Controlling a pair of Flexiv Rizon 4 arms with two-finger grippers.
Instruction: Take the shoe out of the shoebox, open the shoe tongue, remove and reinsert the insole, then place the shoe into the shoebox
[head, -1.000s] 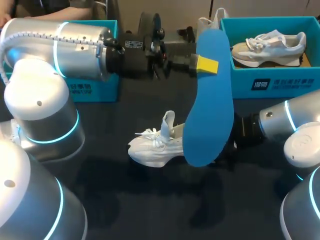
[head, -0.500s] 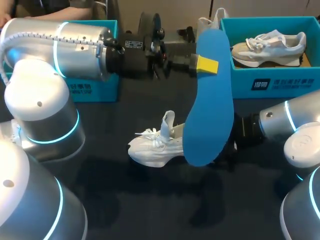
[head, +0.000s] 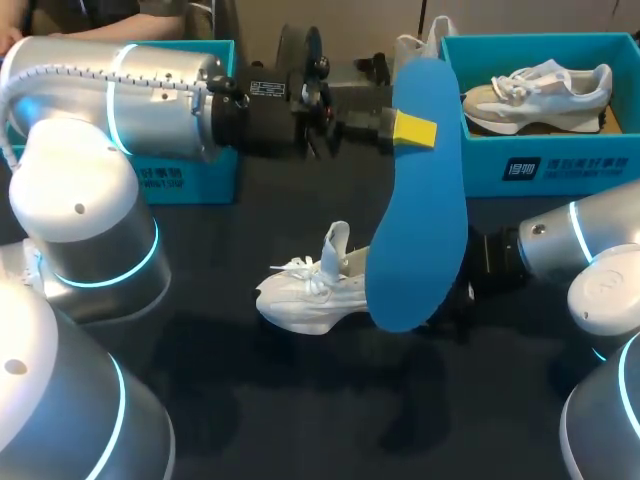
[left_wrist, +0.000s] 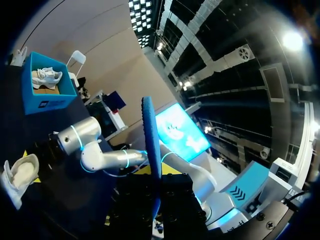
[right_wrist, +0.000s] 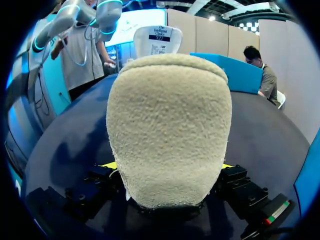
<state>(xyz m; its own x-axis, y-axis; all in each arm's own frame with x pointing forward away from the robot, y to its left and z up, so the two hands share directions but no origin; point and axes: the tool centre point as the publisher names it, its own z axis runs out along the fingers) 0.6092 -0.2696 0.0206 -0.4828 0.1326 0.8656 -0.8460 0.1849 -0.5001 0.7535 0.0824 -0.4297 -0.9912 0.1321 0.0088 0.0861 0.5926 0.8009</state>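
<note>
My left gripper (head: 413, 130) is raised high over the table's middle, shut on the upper part of a blue insole (head: 418, 230) that hangs straight down. The left wrist view sees that insole (left_wrist: 150, 145) edge-on, rising from between the fingers. Below and behind it, a white shoe (head: 305, 295) lies on the dark table with its tongue pulled up. Coming in low from the right, my right arm (head: 545, 245) reaches the shoe's heel. My right gripper (right_wrist: 169, 167) stands open with the fuzzy beige heel (right_wrist: 169, 125) between its fingers. The insole hides this gripper from the head camera.
A blue shoebox (head: 560, 165) at the back right holds a second, beige-and-white shoe (head: 535, 95). Another blue box (head: 190, 170) stands at the back left, partly behind my left arm. Bare dark table lies in front of the shoe.
</note>
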